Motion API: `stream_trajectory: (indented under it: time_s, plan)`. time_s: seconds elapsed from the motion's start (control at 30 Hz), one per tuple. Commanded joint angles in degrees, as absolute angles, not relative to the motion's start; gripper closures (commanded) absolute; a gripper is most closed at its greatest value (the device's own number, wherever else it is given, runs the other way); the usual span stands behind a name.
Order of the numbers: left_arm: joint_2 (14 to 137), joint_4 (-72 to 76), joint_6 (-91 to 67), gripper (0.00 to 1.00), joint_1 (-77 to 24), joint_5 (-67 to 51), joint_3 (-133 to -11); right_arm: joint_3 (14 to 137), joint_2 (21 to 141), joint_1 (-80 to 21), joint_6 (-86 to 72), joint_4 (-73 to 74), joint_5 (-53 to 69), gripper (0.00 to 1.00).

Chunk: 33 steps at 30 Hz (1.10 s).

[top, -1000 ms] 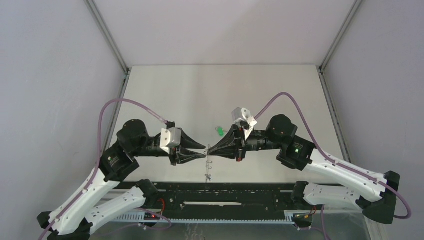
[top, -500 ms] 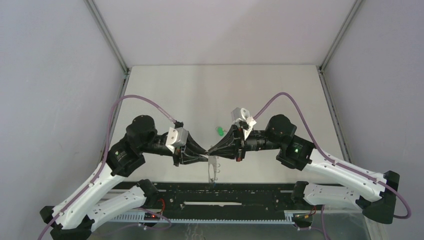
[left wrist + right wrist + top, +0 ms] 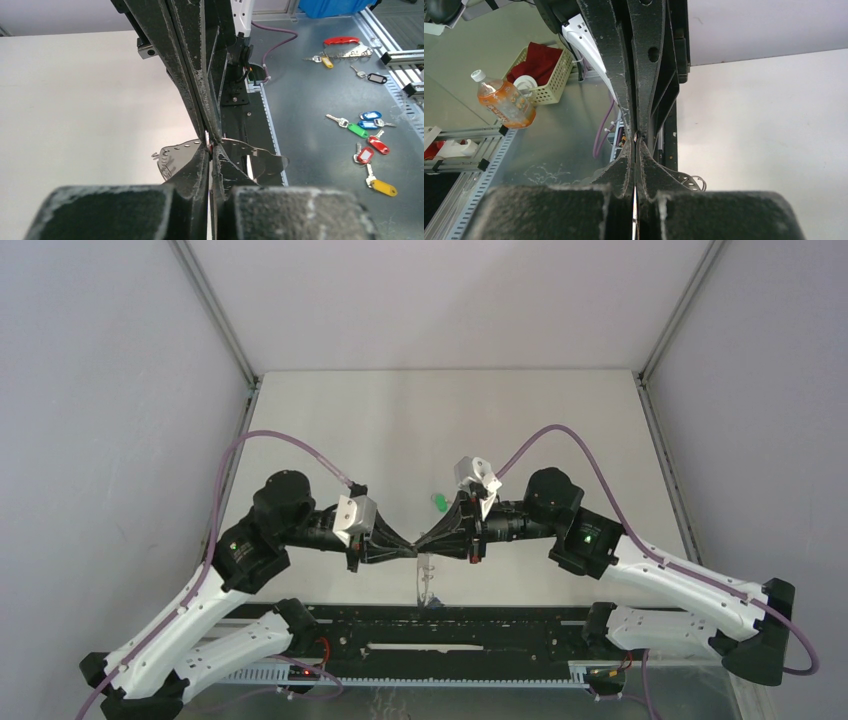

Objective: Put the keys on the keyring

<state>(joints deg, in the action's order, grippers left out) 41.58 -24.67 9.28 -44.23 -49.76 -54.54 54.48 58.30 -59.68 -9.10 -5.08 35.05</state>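
The keyring [image 3: 427, 582] is held above the tabletop's [image 3: 350, 420] near edge, pinched by the left gripper [image 3: 407, 550] and right gripper [image 3: 425, 540], both pressed together on its band, tip to tip. The green key [image 3: 438, 502] is seen lying just behind. One firm grip should be kept while it is fetched.

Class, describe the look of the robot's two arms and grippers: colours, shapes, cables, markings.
The left arm and right arm have white segments and black rounded joints. Purple cables reach the wrists. The left gripper and right gripper are black and tapered. The right arm shows a green light.
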Motion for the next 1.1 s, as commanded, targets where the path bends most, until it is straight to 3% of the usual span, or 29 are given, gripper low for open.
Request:
stream_trajectory:
  time_s: [0.0,0.3,0.33,0.5,0.6,0.63,0.67,0.83,1.0,1.07]
  plan:
    - [41.2,-24.2,12.2,0.98,-43.9,-49.7,-58.1,57.4,58.2,-59.5,-8.2,-6.4,35.2,1.00]
    - [40.0,-24.8,14.6,1.00,-44.0,-46.6,-57.5,57.4,57.3,-59.3,-8.7,-7.1,35.7,1.00]
    - [40.0,-24.8,14.6,1.00,-44.0,-46.2,-57.6,57.4,57.2,-59.1,-8.9,-7.0,35.6,0.96]
    - [39.9,-25.0,14.8,1.00,-43.9,-45.8,-57.9,57.4,55.3,-57.5,-9.3,-5.8,33.8,0.64]
    - [39.2,-25.5,16.4,1.00,-43.9,-46.0,-57.3,57.4,53.3,-54.9,-10.2,-4.5,30.2,0.31]
    - [39.0,-25.8,17.2,1.00,-43.9,-46.3,-57.1,57.4,52.6,-53.8,-10.8,-3.9,28.7,0.05]
    - [38.8,-26.3,17.9,1.00,-43.8,-46.5,-56.8,57.4,52.2,-52.8,-11.6,-2.9,26.8,0.01]
    - [38.8,-27.2,17.9,1.00,-41.4,-48.3,-55.4,57.5,51.9,-47.0,-22.0,3.3,13.3,0.00]
    - [38.8,-32.7,23.0,1.00,-34.5,-50.9,-53.4,56.2,56.9,-45.3,-16.6,8.7,-2.5,0.01]
    - [38.8,-35.4,25.6,1.00,-31.4,-52.4,-53.0,57.8,63.0,-43.3,-17.4,12.4,-5.4,0.14]
